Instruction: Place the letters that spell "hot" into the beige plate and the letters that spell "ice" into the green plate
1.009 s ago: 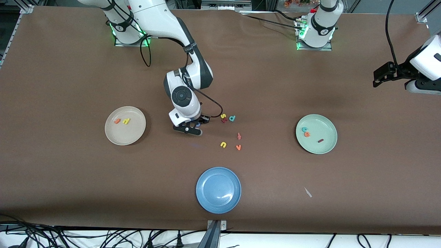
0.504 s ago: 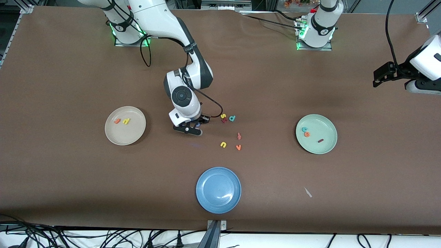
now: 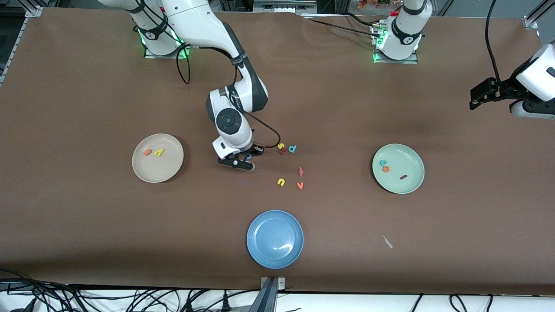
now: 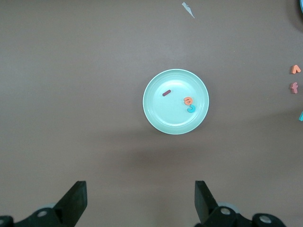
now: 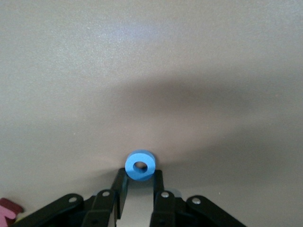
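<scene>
My right gripper (image 5: 140, 176) is low over the table between the beige plate (image 3: 160, 170) and the cluster of loose letters, shut on the blue ring-shaped o (image 5: 140, 165). The same gripper (image 3: 241, 161) shows in the front view. On the beige plate lie the orange t (image 3: 147, 152) and the yellow h (image 3: 159, 152). The green plate (image 3: 404, 186) holds the teal c (image 3: 383, 163), the orange e (image 3: 386, 169) and the dark red i (image 3: 403, 177). My left gripper (image 3: 476, 99) waits open, high over its end of the table, looking down on the green plate (image 4: 165, 117).
Loose letters lie mid-table: a yellow s (image 3: 281, 146), a teal d (image 3: 292, 149), a red-orange f (image 3: 301, 171), a yellow u (image 3: 281, 182) and an orange v (image 3: 300, 185). A blue plate (image 3: 275, 238) sits nearer the front camera. A white scrap (image 3: 387, 242) lies beside it.
The right gripper's fingers have drawn in a little onto the blue o. Neither arm has visibly moved.
</scene>
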